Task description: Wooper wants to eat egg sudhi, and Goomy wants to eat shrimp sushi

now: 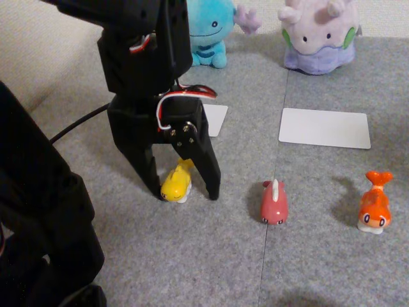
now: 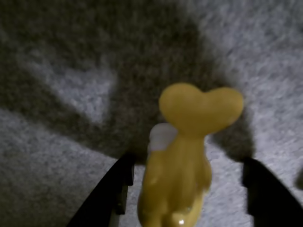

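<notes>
Arm: the black arm comes down from the top left of the other view, with red, white and black wires at its wrist and a black cable lying on the carpet behind it.
Gripper point(image 1: 185, 190): its two black fingers stand apart, tips down at the grey carpet point(image 1: 211, 268), one on each side of the yellow figure. They are not clamped on it; in the wrist view a gap shows on the right side, and the left side is too blurred to say if it touches.
Egg sudhi point(image 1: 176, 183): the yellow fish-shaped figure sits on the carpet between the fingers, its forked tail pointing away toward the plush toys. In the wrist view point(image 2: 182, 161) it is seen from close, tail up.
Wooper point(image 1: 209, 29): the light blue plush sits at the back, partly behind the arm.
Left white card point(image 1: 216, 118): lies flat in front of Wooper, partly hidden by the gripper.
Pink figure point(image 1: 274, 203): stands near the middle of the carpet, well apart from the yellow one.
Goomy point(image 1: 319, 35): the pale lilac plush sits at the back right.
Right white card point(image 1: 324, 128): lies flat in front of Goomy.
Shrimp sushi point(image 1: 375, 204): the orange figure stands at the far right, tail up.
</notes>
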Tool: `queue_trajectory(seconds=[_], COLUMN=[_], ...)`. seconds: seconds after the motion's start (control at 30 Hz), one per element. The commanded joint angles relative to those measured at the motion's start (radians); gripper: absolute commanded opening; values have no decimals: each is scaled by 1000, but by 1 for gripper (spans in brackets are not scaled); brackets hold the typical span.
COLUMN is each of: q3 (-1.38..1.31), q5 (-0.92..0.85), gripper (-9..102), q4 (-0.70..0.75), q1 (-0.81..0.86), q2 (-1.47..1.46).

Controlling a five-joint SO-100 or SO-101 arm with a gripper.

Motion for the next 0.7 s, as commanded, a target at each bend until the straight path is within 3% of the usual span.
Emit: queue_trajectory(seconds=[0.0,0.27,0.5,0.67], q3=[-17,-18,-48,-218], q5=[5,15,75,153], gripper=[18,6,3,4], q4=[-18,-18,-18,18], q1=[-5,-2,-15,-43], q2=[-12,-12,-9,-26])
